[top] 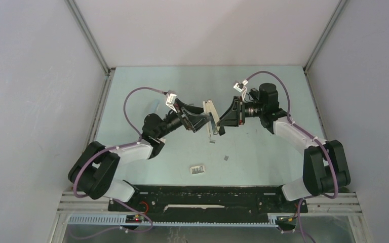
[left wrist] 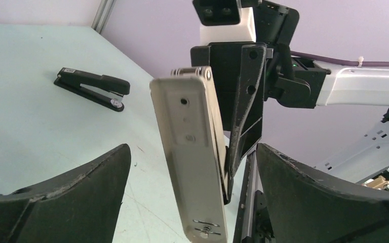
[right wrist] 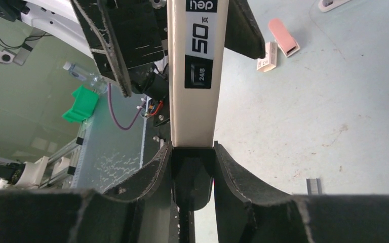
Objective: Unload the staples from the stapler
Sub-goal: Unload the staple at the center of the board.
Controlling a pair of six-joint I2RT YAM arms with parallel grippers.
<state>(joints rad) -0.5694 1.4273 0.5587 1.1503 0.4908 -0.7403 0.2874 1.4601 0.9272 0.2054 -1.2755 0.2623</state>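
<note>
The white stapler [top: 210, 115] hangs in the air between the two arms, swung open, its pale underside [left wrist: 192, 152] facing the left wrist camera. My right gripper [right wrist: 192, 147] is shut on the stapler's black end, just below the white labelled body [right wrist: 195, 66]. My left gripper [left wrist: 192, 152] is open wide, its fingers [left wrist: 76, 192] standing on either side of the stapler without gripping it. A short grey strip of staples [right wrist: 313, 186] lies on the table, also seen from above [top: 226, 158]. Another small bit [top: 213, 140] lies under the stapler.
A black stapler [left wrist: 92, 88] lies on the table beyond the left gripper. A small pink block [right wrist: 283, 44] and a small white box [right wrist: 269, 55] lie together. A small pale piece [top: 198, 169] sits near the front rail [top: 207, 195]. Walls enclose three sides.
</note>
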